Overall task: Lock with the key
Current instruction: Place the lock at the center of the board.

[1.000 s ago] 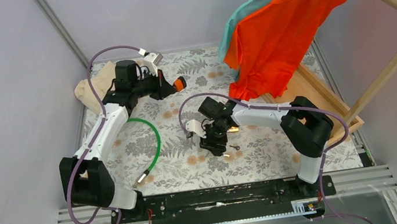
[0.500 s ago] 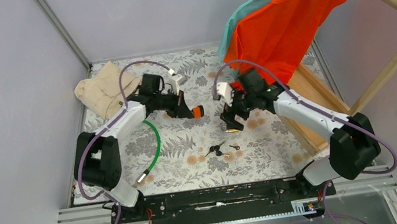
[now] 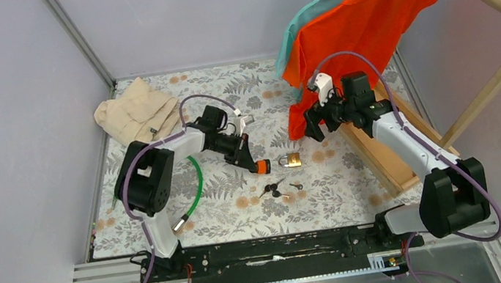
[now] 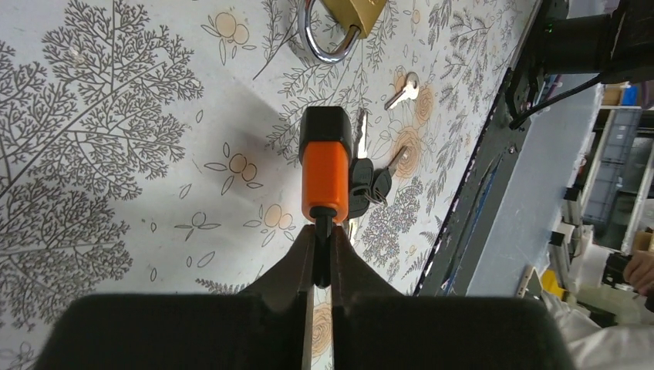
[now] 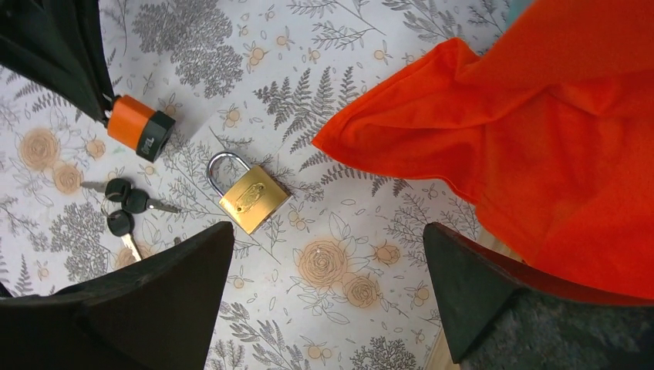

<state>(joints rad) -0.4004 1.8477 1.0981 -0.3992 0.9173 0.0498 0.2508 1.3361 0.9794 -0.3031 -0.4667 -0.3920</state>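
Observation:
A brass padlock lies flat on the floral cloth, also seen in the right wrist view. A bunch of black-headed keys lies just in front of it. My left gripper is shut on the black stem of an orange-and-black lock, holding it low over the cloth just left of the padlock. My right gripper is open and empty, raised right of the padlock, beside the orange shirt's hem.
An orange shirt and a teal one hang from a wooden rack at the right. A green cable lies left of centre. A beige cloth is bunched at the back left. A single silver key lies near the bunch.
My left arm swung forward and right, carrying the orange lock down next to the padlock. My right gripper let go of the brass padlock and drew back up to the right.

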